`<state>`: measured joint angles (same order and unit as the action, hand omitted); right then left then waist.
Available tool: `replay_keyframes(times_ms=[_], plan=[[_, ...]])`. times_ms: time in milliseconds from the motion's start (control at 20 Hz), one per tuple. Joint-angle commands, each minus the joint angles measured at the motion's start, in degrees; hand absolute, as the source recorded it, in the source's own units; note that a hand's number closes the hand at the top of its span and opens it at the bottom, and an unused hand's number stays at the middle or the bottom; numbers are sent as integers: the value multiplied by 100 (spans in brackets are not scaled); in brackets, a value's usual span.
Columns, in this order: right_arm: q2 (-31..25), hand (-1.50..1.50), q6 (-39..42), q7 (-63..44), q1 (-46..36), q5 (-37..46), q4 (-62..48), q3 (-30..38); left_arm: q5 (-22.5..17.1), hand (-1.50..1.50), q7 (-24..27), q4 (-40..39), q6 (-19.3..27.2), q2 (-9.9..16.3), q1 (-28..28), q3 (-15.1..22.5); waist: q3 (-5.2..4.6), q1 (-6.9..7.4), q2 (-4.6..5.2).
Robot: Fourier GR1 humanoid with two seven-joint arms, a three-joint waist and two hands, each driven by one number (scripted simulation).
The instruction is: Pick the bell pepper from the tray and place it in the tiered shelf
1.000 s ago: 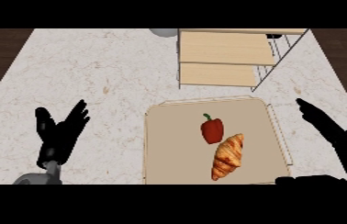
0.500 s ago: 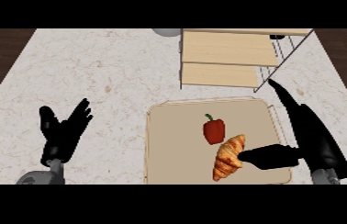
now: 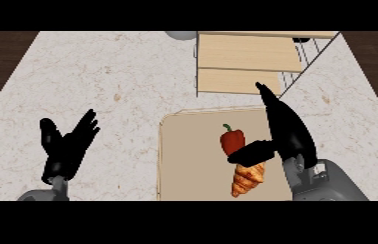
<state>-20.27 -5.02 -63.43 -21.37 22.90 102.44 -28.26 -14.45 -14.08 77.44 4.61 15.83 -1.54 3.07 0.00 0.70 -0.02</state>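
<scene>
A red bell pepper [image 3: 232,140] with a green stem lies on the beige tray [image 3: 188,158], just above a croissant [image 3: 249,178]. My right hand [image 3: 286,130] hovers over the tray's right side, fingers straight and pointing toward the shelf, thumb stretched left across the pepper's lower edge and the croissant's top. It is open and holds nothing. The wooden tiered shelf [image 3: 247,63] stands beyond the tray at the back. My left hand [image 3: 68,147] rests open at the lower left, fingers up.
A grey round object [image 3: 180,35] peeks out at the back beside the shelf's left corner. The marble counter [image 3: 111,88] stretches left of the tray, with dark floor past its far corners.
My right hand has moved left from the tray's right edge to beside the pepper, its thumb now reaching over the croissant. The left hand shifted slightly. Pepper and croissant stayed put.
</scene>
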Motion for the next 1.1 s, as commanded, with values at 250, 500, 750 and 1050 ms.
replay_keyframes(times_ms=[250,500,750,1050], plan=[[734,-150,102,-929,120,882,-606,-400,43,0,-252,124,18,-2,-90,-114,-2,-56,-4],[865,-150,241,-805,263,1284,-742,-322,97,0,-68,-32,-77,-48,-26,-190,-2,-63,-1],[1132,-150,542,-657,-18,1364,-1079,178,139,0,-302,110,-87,3,-132,-277,-1,-50,-1],[1452,-150,117,61,272,1878,-2156,194,200,0,-192,-109,-169,-106,-112,-272,1,-34,12]])
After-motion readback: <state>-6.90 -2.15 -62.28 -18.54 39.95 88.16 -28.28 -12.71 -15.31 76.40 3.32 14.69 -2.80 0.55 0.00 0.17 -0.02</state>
